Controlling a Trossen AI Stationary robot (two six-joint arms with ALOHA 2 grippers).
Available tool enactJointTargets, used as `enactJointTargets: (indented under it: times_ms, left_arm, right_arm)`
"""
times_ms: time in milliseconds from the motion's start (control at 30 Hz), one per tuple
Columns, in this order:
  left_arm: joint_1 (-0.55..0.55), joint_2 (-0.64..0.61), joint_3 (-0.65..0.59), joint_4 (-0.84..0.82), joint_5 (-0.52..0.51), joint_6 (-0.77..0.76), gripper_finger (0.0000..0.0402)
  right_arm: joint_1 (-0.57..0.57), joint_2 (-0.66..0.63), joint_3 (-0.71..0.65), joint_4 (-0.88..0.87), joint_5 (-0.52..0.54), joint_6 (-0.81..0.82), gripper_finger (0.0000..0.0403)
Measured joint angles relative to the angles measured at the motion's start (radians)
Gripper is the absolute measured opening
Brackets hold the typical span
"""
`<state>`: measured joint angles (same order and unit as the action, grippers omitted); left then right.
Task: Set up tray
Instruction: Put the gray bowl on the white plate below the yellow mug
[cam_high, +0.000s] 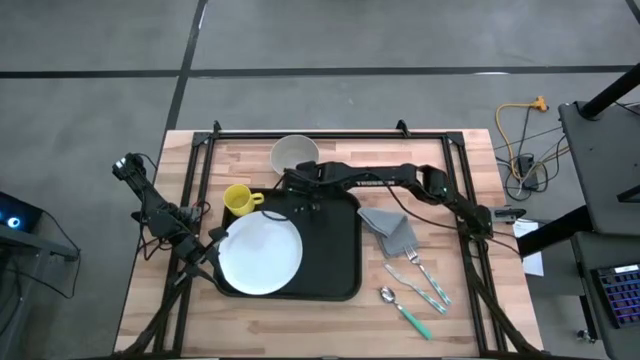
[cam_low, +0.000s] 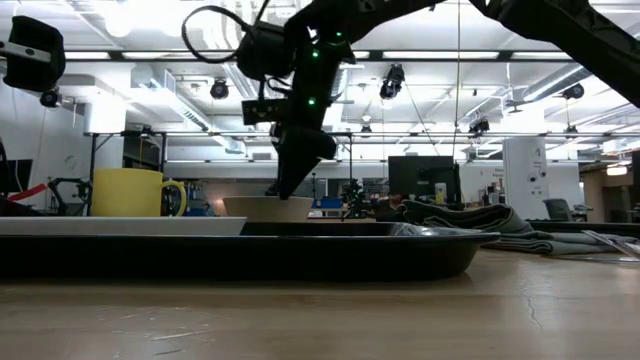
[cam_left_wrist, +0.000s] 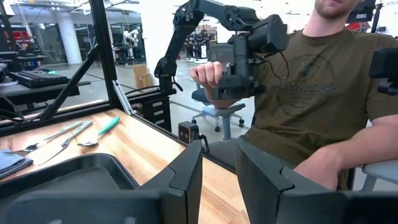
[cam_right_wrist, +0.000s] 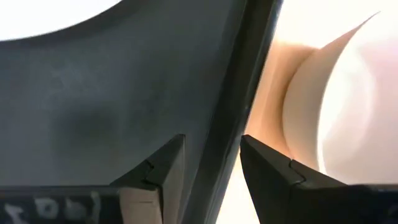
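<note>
High view: tray (cam_high: 335, 250) lies mid-surface (cam_high: 300, 320), white plate (cam_high: 260, 255) on its left part | right hand (cam_high: 300, 185) at tray's far rim beside bowl (cam_high: 293, 153) | left hand (cam_high: 205, 250) at tray's left edge | Right wrist view: fingers (cam_right_wrist: 161, 174) parted, astride tray rim (cam_right_wrist: 239, 112) | Left wrist view: fingers (cam_left_wrist: 186, 174) parted, empty.

No text, label or number can be read; the print on the person's shirt (cam_left_wrist: 314, 78) is illegible.

Black rectangular tray (cam_high: 335, 262) (rounded corners, low raised rim) is laid flat at table centre, long side running left to right; its left portion is covered by a white plate (cam_high: 259, 253).
</note>
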<state>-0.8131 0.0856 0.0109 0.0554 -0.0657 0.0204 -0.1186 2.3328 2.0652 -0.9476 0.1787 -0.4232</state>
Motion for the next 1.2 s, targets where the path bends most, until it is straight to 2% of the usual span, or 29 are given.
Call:
enactJointTargets:
  times_ms: [167,233,400,567,700,933,1200]
  left_arm:
    - [0.0,0.0,0.0,0.0,0.0,0.0,0.0079]
    - [0.0,0.0,0.0,0.0,0.0,0.0,0.0079]
    - [0.0,0.0,0.0,0.0,0.0,0.0,0.0079]
    - [0.0,0.0,0.0,0.0,0.0,0.0,0.0079]
    - [0.0,0.0,0.0,0.0,0.0,0.0,0.0079]
    - [0.0,0.0,0.0,0.0,0.0,0.0,0.0079]
    - [0.0,0.0,0.0,0.0,0.0,0.0,0.0079]
  right_arm:
    - [-0.024,-0.068,-0.071,0.016,-0.023,0.002,0.0144]
    - [-0.034,-0.12,-0.126,0.063,-0.063,0.004,0.0144]
    - [-0.044,-0.261,-0.338,0.286,-0.153,-0.054,0.0144]
    - [-0.053,-0.361,-0.538,0.515,-0.156,-0.168,0.0144]
    - [-0.074,-0.413,-0.644,0.684,-0.153,-0.187,0.0144]
    - [-0.086,-0.445,-0.685,0.726,-0.15,-0.106,0.0144]
    - [-0.092,-0.443,-0.682,0.721,-0.152,-0.248,0.0144]
